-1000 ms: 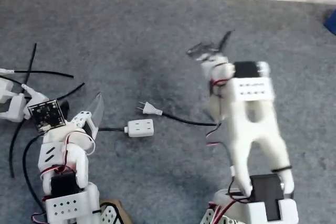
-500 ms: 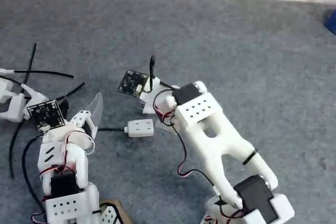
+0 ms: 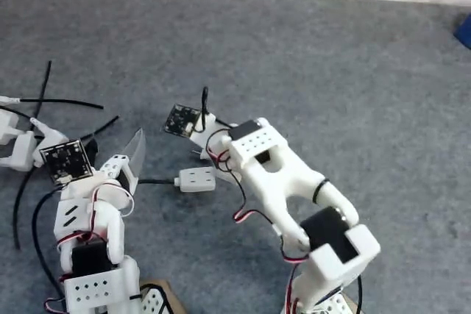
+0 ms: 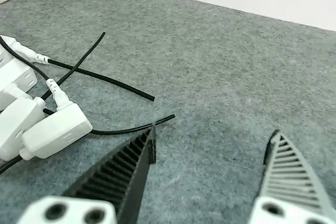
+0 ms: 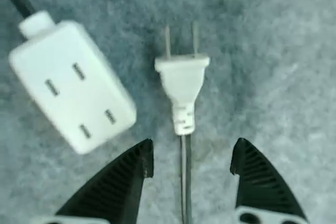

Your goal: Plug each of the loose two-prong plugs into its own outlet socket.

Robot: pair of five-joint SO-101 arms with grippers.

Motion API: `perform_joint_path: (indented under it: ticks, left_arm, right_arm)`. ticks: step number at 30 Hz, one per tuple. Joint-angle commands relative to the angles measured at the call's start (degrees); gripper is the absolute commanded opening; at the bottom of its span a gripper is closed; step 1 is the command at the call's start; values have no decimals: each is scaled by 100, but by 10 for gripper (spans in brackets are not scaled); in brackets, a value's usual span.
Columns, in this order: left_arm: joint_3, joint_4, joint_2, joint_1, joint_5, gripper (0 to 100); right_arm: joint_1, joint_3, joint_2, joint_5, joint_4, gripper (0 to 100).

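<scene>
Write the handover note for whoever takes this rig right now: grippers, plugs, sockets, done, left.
Left gripper: open, empty, above bare carpet.
Right gripper: open, over the cord just behind the two-prong plug, gripping nothing.
The plug lies flat beside the white socket block, apart from it, prongs not inserted.
White connectors with black cords lie near the left gripper, mated.
Done: plugs at the left inserted in white socket blocks. Left: grasp this plug, push it into the socket block.

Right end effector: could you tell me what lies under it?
A white two-prong plug lies on carpet below the open right end effector, cord between its fingers. In the high view the arm hides the plug's body.
</scene>
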State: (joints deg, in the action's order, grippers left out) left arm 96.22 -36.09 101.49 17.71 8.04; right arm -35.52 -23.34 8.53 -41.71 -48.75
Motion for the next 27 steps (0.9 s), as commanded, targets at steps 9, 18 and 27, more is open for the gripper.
perform_joint_path:
  ticks: [9,18,27]
  left_arm:
    - [92,105,4,-154,9,329]
    - [92,97,4,-154,9,329]
    - [92,97,4,-154,9,329]
  right_arm:
    - [-84,1059,734,-70,136,238]
    - [-66,1007,998,-70,101,238]
    - [-48,1051,980,-70,-585,20]
